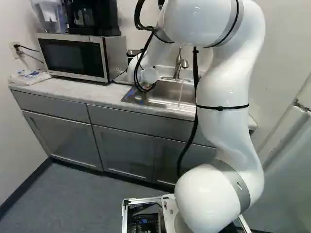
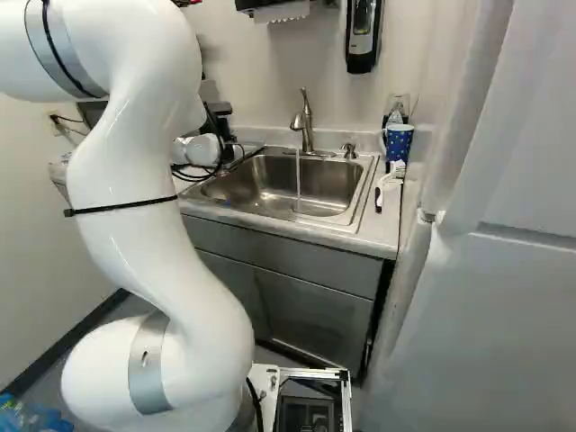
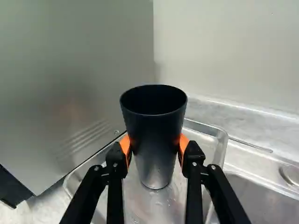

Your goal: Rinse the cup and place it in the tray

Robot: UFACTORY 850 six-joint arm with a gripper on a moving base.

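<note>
In the wrist view the gripper [image 3: 154,148] is shut on a black cup [image 3: 156,126], its orange pads pressing from two sides. The cup is upright, mouth open. Below it lies a shiny metal tray [image 3: 219,148] with water drops on its floor; whether the cup's base touches the tray I cannot tell. Both base views have the fingers hidden behind my arm's wrist. Water runs from the faucet [image 2: 306,121] into the sink [image 2: 270,184].
A microwave [image 1: 75,57] stands beside the tray, its metal side [image 3: 74,93] close to the cup. The sink rim borders the tray's other side. A blue dotted mug [image 2: 398,142] and a white brush [image 2: 389,184] sit at the sink's far side, near a tall white door [image 2: 504,270].
</note>
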